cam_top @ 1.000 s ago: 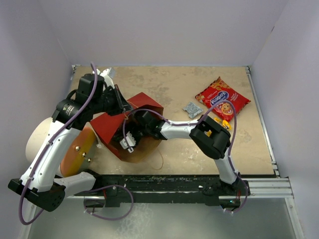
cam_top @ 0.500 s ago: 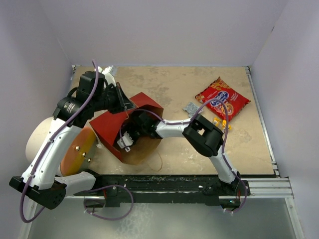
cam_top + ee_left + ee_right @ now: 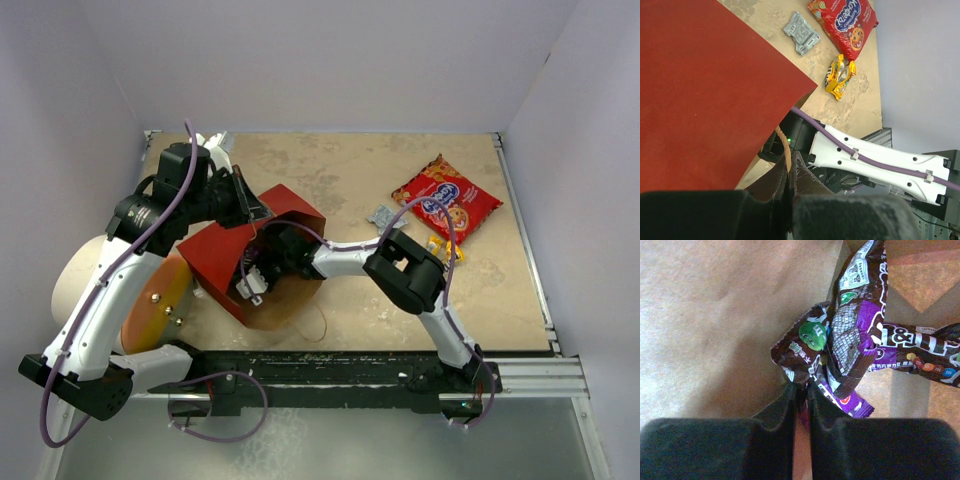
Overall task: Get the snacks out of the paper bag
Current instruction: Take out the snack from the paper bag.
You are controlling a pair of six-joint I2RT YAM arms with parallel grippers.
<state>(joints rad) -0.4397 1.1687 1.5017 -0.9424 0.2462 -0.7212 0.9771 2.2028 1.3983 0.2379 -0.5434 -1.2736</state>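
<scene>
Beige tabletop [image 3: 376,301] bears the paper bag [image 3: 215,262] at near left, its cord handle pinched in the left gripper [image 3: 789,166]. Inside it, the right gripper [image 3: 804,391] clamps a purple packet [image 3: 852,335].

Red paper bag [image 3: 215,262] on its side, purple packets [image 3: 852,335] inside, cookie bag [image 3: 447,198], grey packet [image 3: 801,32], yellow packet [image 3: 839,76] outside

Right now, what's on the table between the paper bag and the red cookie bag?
The silver-grey packet, lying flat, touching neither the paper bag nor the red cookie bag. Clearest in the left wrist view; the top view shows it too.
</scene>
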